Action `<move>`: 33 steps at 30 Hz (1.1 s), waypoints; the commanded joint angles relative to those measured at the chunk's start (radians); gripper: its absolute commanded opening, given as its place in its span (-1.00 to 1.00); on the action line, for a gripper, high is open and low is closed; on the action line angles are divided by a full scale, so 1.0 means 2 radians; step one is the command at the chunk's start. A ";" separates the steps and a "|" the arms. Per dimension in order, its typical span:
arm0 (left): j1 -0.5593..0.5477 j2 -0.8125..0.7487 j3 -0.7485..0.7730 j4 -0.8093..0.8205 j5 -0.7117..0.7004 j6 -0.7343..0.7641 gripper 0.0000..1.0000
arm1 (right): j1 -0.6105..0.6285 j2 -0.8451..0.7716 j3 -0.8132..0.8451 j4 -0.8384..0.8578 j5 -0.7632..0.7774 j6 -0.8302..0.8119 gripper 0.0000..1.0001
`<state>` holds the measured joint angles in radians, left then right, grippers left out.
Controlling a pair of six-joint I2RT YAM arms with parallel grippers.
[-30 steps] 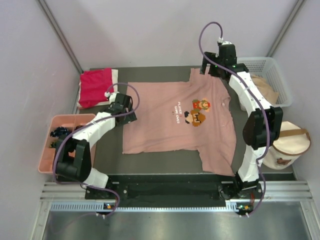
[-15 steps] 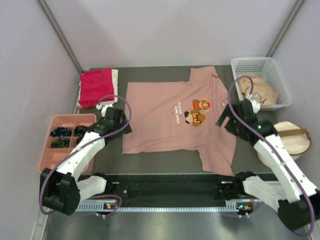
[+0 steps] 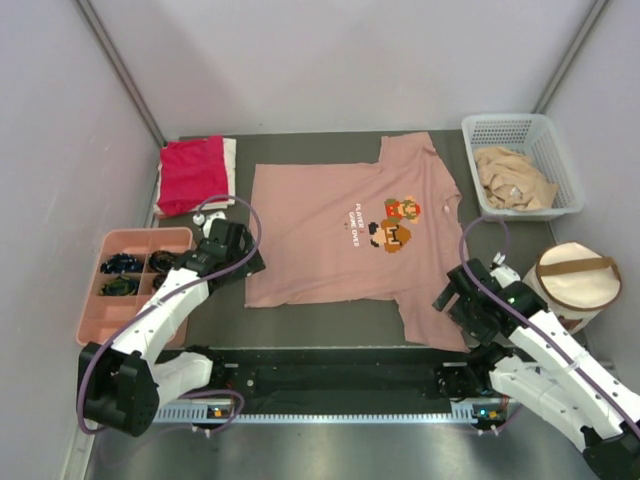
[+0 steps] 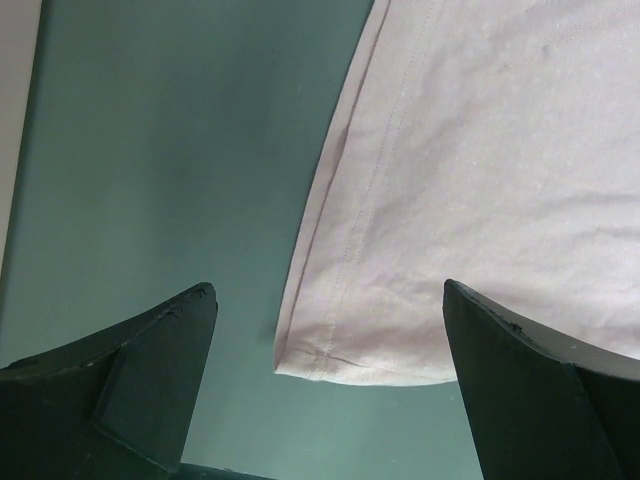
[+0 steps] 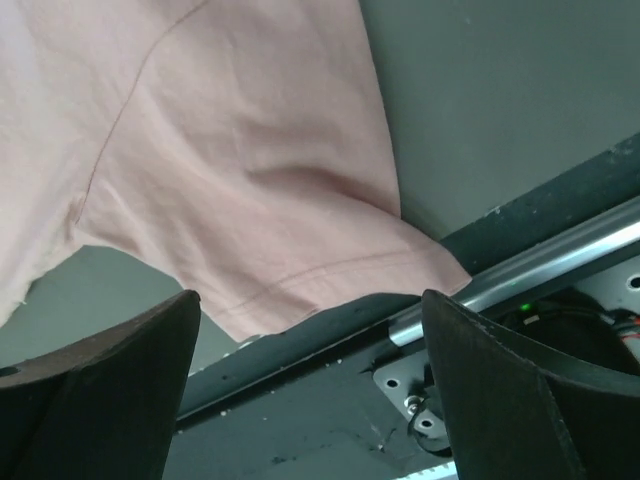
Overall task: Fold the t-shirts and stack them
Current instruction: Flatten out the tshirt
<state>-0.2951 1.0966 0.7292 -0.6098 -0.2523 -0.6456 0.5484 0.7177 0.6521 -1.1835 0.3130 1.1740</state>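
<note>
The dusty-pink t-shirt lies flat on the table. The left gripper, jaws wide apart, is over its hem corner; the right gripper, jaws also apart, over its near sleeve

Pale lilac walls enclose a dark grey table

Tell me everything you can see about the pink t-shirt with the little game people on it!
The dusty-pink, soft-looking cloth t-shirt lies spread flat, print up, on the dark table, turned sideways: hem left, neck right. It has short sleeves, stitched hems, a few wrinkles, and a pixel-art character print with small white text on the chest. The near sleeve reaches the table's front edge. The open left claw is over a hem corner, the open right claw over that sleeve; neither grips it.
</note>
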 commanded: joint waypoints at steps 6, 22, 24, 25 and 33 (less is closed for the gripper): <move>0.002 -0.009 -0.010 0.005 0.006 -0.001 0.98 | 0.016 -0.053 -0.054 -0.045 -0.003 0.093 0.51; 0.002 -0.008 -0.029 0.020 0.008 -0.003 0.98 | 0.027 0.087 0.009 -0.019 0.045 0.048 0.43; 0.002 -0.007 -0.029 0.024 0.009 -0.005 0.98 | 0.026 0.107 0.012 -0.015 0.048 0.044 0.46; 0.002 -0.006 -0.029 0.025 0.010 -0.005 0.98 | 0.026 0.114 0.012 -0.011 0.048 0.040 0.46; 0.002 0.002 -0.026 0.027 0.005 -0.002 0.98 | 0.027 0.143 -0.012 0.030 0.025 0.031 0.43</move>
<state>-0.2951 1.0954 0.6765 -0.5930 -0.2394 -0.6518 0.5873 1.0023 0.6415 -1.1679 0.3683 1.2503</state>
